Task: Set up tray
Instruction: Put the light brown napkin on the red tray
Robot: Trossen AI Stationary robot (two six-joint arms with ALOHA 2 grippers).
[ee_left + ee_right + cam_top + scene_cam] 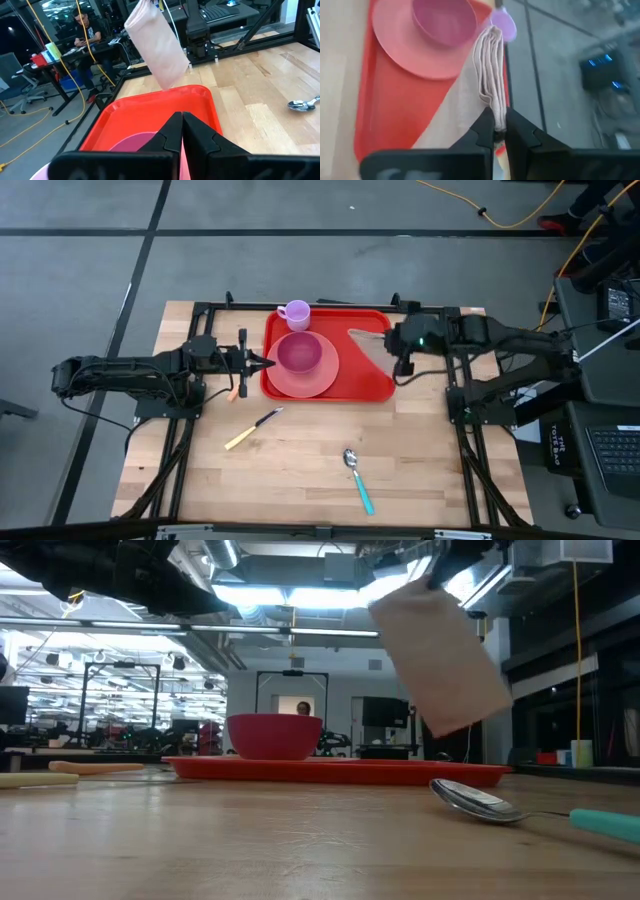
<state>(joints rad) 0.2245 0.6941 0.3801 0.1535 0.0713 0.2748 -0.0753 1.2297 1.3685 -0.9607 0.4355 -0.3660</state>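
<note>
On a pale wooden table (pixel 300 470), seen from straight above, a bright red tray (pixel 365 380) is lying toward the far middle, between two dark robot arms. A salmon-pink plate (pixel 300 380) is sitting on the tray's left half, with a purple bowl (pixel 299 353) resting on it. A small lilac cup (pixel 295 313) is standing just inside the tray's far rim.

Over the tray's right half, the right gripper (pixel 392 340) is holding a pale folded napkin (pixel 370 345). Its wrist camera is showing the two dark fingers (pixel 482 131) pinched together on the gathered edge of the cloth. From table height, the napkin (pixel 440 660) is hanging in the air, tilted, clear above the tray (pixel 340 772).

At the tray's left edge, the left gripper (pixel 262 362) is hovering with its jaws pressed shut and nothing between them. Its own camera is showing the two fingertips (pixel 172 131) meeting above the tray (pixel 165 107), with the plate's pink rim just below them.

Nearer the front of the table, well apart from the tray, a spoon (pixel 356 477) with a teal handle is lying on the wood. To its left, a yellow-handled utensil (pixel 252 428) is lying at a slant. A small orange-handled item (pixel 238 388) is lying beside the tray's left side, too small to make out.

A person (pixel 82 27) is sitting at a desk in the room behind.
</note>
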